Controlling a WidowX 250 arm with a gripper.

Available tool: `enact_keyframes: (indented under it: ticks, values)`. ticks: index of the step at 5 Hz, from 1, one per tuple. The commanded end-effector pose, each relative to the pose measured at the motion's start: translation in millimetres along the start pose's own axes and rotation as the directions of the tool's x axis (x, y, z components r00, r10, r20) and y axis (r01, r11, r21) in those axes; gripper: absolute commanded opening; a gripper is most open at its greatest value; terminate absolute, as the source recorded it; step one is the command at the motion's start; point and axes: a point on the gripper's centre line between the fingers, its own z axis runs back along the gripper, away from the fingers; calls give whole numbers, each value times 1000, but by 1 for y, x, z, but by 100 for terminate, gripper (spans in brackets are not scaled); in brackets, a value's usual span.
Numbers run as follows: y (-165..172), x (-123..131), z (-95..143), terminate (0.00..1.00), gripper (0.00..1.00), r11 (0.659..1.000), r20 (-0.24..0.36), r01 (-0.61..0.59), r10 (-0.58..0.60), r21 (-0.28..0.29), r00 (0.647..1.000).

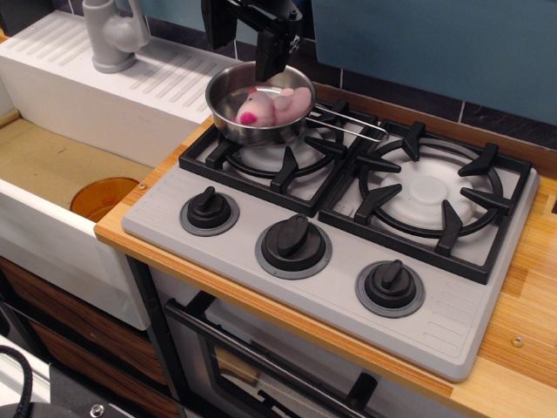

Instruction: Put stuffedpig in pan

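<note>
While soft stuffedpig (271, 106) (pale pink plush) fills round shiny steel pan (228, 111).

Stuffedpig (271, 106) lies inside pan (259, 104) on the rear left burner grate (277, 157). Gripper (245, 39) hangs above the pan, jaws apart, holding nothing. Wire handle points right.
</note>
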Motion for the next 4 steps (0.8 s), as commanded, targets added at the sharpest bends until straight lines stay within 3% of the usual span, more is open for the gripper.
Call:
enact_keyframes:
  ticks: [1, 4]
  values:
    - [-9, 4, 35, 0, 100, 999, 79, -12, 9, 40, 997]
    - [-18, 0, 47, 0, 100, 1000, 69, 1, -2, 8, 998]
